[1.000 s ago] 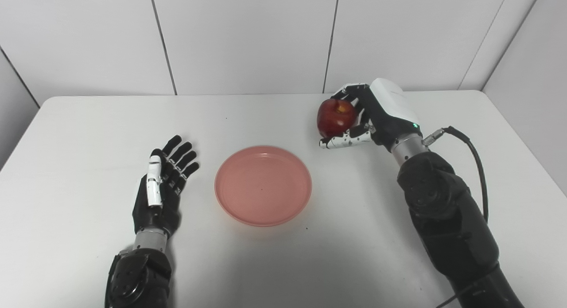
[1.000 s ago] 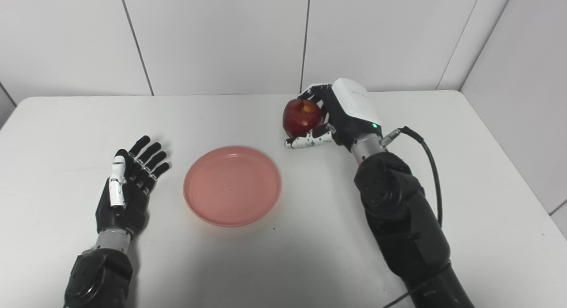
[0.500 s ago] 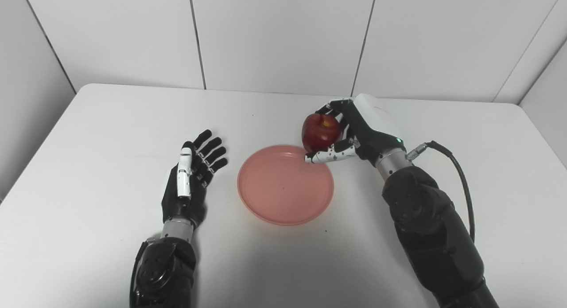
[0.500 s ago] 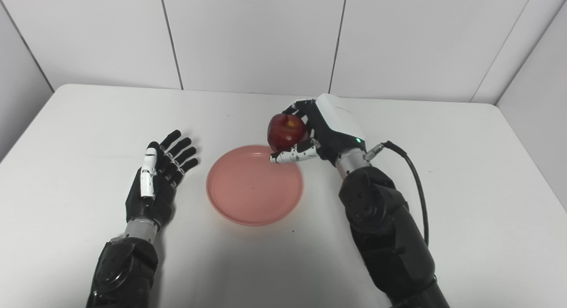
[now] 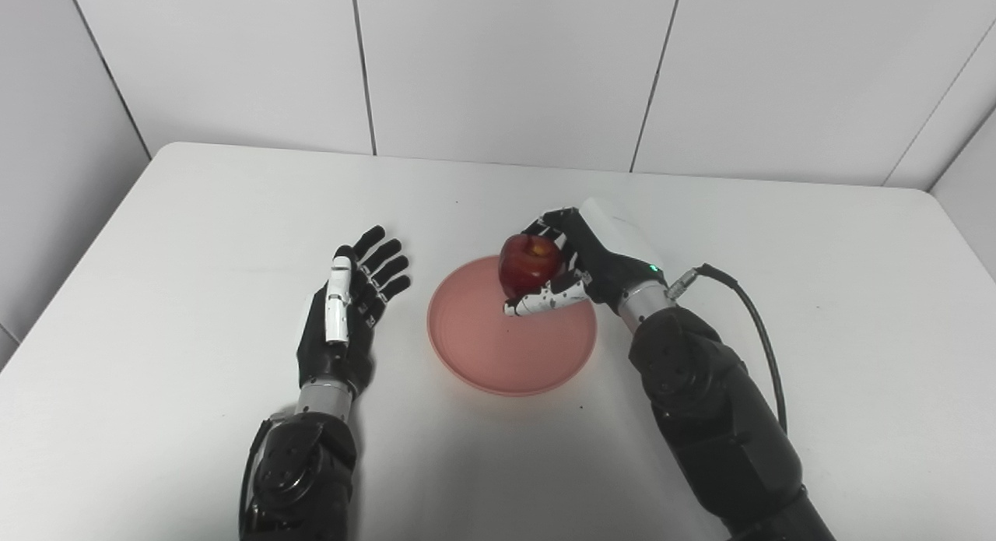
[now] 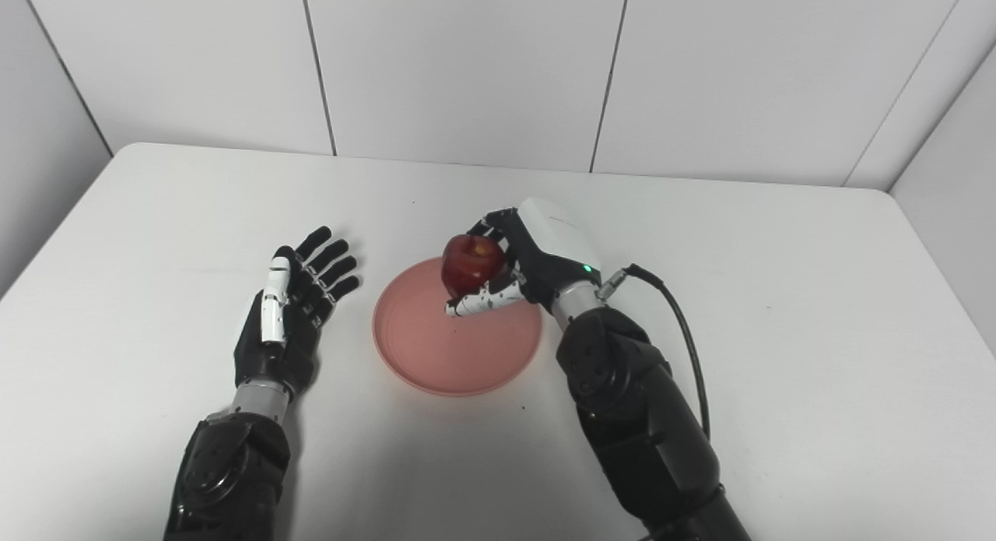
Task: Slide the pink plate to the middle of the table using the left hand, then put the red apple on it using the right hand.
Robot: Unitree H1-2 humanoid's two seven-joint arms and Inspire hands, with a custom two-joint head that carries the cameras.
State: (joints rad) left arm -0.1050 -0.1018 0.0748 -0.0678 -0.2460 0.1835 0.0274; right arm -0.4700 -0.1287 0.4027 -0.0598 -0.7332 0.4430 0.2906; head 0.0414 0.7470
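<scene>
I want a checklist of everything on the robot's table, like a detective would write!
Surface: white table, a few tiny dark specks.
Job's things: pink plate near the middle; red apple held over the plate's far part, not released.
Clutter: nothing seen.
Hands: right hand shut on the apple; left hand open, fingers spread, beside the plate and apart from it.
Cables: black cable looping from the right wrist.
Surroundings: white wall panels behind and at the sides.

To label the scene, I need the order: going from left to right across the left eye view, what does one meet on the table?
left robot hand → pink plate → red apple → right robot hand
</scene>
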